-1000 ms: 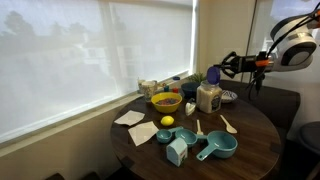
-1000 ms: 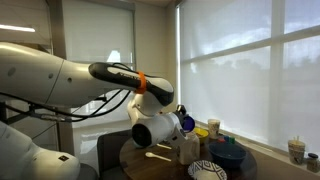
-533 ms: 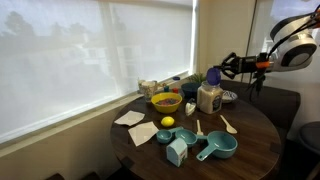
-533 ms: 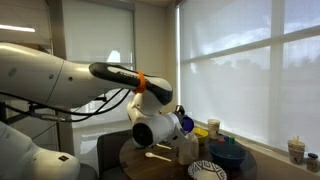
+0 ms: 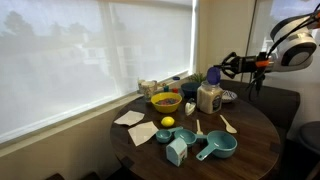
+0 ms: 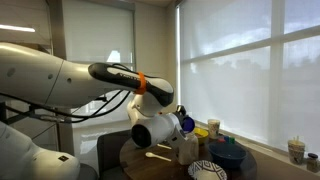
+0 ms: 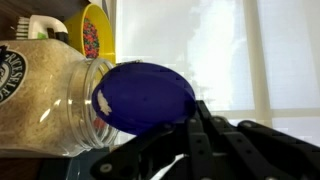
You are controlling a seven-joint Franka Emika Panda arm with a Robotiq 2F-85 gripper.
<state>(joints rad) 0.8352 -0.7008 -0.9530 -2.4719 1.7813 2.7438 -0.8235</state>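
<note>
My gripper (image 5: pixel 222 70) is shut on a round blue lid (image 5: pixel 213 75), held on edge just above a clear jar of pale grain (image 5: pixel 209 97) on the round dark table (image 5: pixel 255 150). In the wrist view the blue lid (image 7: pixel 145 97) sits right at the jar's open mouth, with the jar (image 7: pixel 45 95) lying to its left, and my gripper (image 7: pixel 192 112) pinches the lid's lower right rim. In an exterior view, the lid (image 6: pixel 187 124) shows at the gripper's tip above the jar (image 6: pixel 190 149).
A yellow bowl (image 5: pixel 166 101) of coloured bits stands beside the jar, with a lemon (image 5: pixel 167 122), teal measuring cups (image 5: pixel 215 148), napkins (image 5: pixel 130 118) and a wooden spoon (image 5: pixel 228 124) nearby. A striped plate (image 6: pixel 207 171) and a dark blue bowl (image 6: pixel 228 152) sit near the window blinds.
</note>
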